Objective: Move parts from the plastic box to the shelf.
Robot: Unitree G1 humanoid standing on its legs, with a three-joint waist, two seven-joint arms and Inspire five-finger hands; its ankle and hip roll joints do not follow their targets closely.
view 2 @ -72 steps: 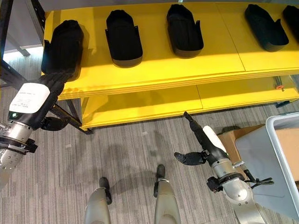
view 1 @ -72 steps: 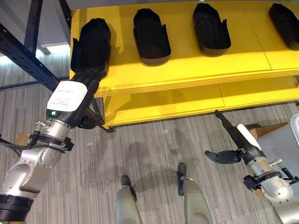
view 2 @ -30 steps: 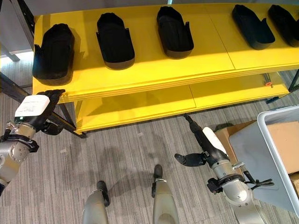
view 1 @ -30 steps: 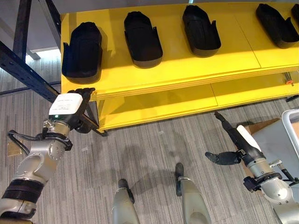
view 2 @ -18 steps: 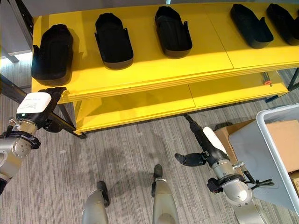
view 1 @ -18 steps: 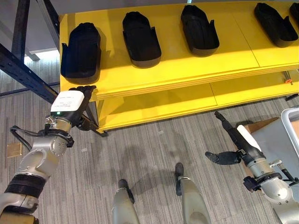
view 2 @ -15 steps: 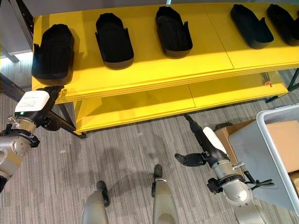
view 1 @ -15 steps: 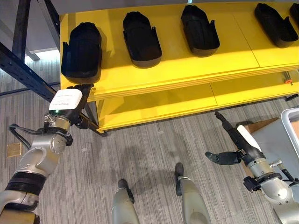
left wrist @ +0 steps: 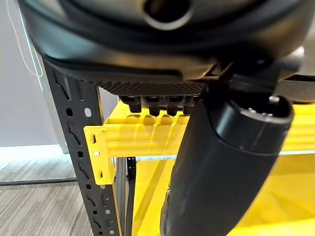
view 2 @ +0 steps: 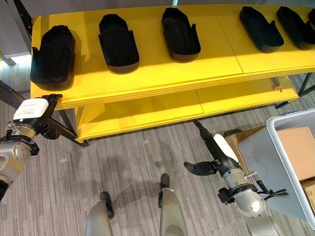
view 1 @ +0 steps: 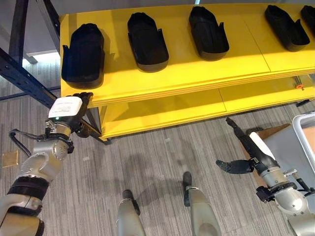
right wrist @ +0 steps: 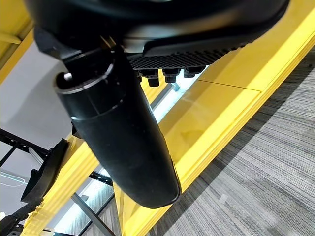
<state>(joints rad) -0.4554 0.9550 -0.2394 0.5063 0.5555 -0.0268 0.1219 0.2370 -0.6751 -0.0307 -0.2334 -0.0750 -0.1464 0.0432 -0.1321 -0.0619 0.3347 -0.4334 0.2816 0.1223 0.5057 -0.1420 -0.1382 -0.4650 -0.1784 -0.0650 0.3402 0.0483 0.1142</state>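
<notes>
Part set down, left arm pulling away.
The left hand [view 1: 66, 109], empty and relaxed, has dropped back to the shelf's front edge; its part [view 1: 82, 52] now rests on the shelf. The right hand [view 1: 244, 147] hangs open.

A brown cardboard box [view 2: 299, 147] sits on grey carpet [view 2: 138, 167].

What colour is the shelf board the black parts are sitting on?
Bright yellow. The shelf shows best in the right eye view, with the black parts lying along its top.
</notes>
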